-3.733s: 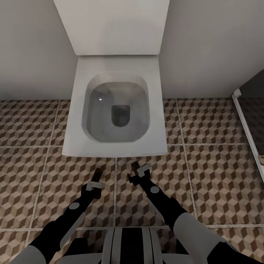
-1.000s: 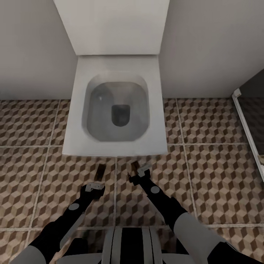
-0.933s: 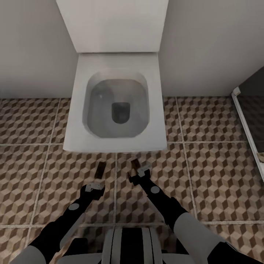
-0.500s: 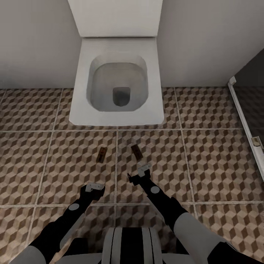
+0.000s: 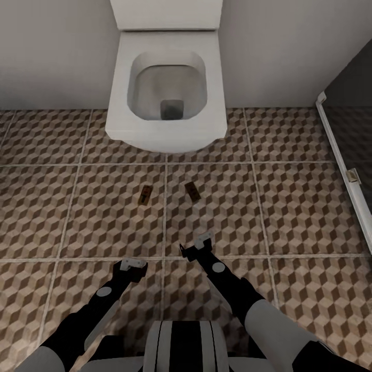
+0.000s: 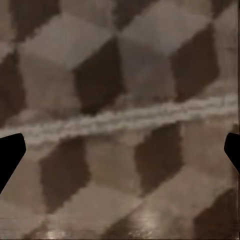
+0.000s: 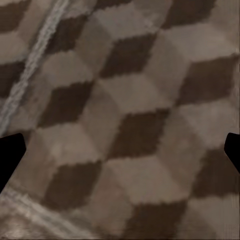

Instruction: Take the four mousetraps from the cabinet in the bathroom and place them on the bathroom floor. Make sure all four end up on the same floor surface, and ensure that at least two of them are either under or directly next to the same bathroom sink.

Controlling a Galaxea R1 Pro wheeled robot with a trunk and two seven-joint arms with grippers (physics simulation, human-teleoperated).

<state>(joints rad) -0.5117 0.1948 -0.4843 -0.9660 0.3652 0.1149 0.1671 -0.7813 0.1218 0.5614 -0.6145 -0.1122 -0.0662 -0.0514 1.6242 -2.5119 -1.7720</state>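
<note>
Two mousetraps lie flat on the bathroom floor (image 5: 289,217), both out past the fingertips, between the grippers and the white toilet (image 5: 166,82). The left mousetrap (image 5: 145,194) is straight ahead of the left gripper (image 5: 133,264) and a bit toward the middle, with open tile between them. The right mousetrap (image 5: 193,190) is straight ahead of the right gripper (image 5: 197,246), and it looks nearer to those fingers than the other trap is to the left ones. Each trap is a tiny thin brown wood board, smaller than a gripper, with a dark bit on top that is too small to make out. Their long sides point mostly away from the robot, and the far ends lean toward each other a little. Both grippers hold nothing, and their fingers are spread wide apart; in each wrist view the dark tips sit at the two edges with only bare tile between them. The floor is smooth hard tile with a brown, beige and white cube print and pale lines between the tiles. The toilet is a smooth, shiny, rounded bowl. There is no sink here, so I think these traps may not count as being by one.
</note>
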